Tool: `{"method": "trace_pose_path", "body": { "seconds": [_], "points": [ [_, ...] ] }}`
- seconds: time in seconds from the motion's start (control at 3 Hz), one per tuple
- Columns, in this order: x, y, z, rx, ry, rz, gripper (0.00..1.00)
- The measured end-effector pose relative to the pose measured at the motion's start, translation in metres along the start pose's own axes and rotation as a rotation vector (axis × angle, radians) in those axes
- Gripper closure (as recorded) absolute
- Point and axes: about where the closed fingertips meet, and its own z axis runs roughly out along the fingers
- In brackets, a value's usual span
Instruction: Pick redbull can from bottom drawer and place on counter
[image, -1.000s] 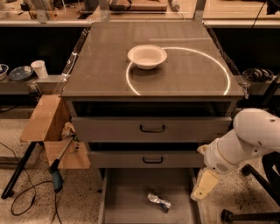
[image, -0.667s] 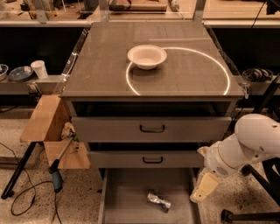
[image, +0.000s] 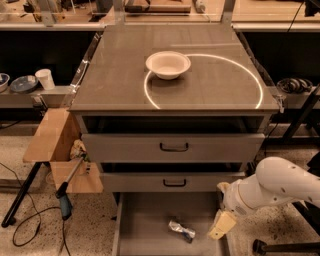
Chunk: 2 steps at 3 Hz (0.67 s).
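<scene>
The redbull can (image: 181, 230) lies on its side on the floor of the open bottom drawer (image: 145, 220), right of the drawer's middle. It is small, silvery and shiny with blue patches. My gripper (image: 222, 224) hangs at the end of the white arm over the drawer's right side, a little to the right of the can and apart from it. The counter (image: 120, 85) is the wide grey-brown top above, with a bright ring-shaped reflection.
A white bowl (image: 168, 64) stands on the counter. Two grey drawers with black handles (image: 174, 147) sit above the open one. Wooden box-like holders sit on the cabinet's side at left, a tool (image: 65, 192) leans there and cables lie on the floor. Shelves with cups (image: 46, 78) stand at left.
The arm has shifted slightly down and to the left over the drawer's right side. The can has not moved.
</scene>
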Motion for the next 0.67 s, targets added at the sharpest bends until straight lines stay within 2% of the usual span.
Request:
{"method": "trace_pose_path", "body": {
  "seconds": [0.33, 0.67],
  "points": [
    [0.012, -0.006, 0.045, -0.019, -0.014, 0.018, 0.0],
    [0.026, -0.011, 0.104, -0.062, 0.008, 0.049, 0.0]
  ]
}}
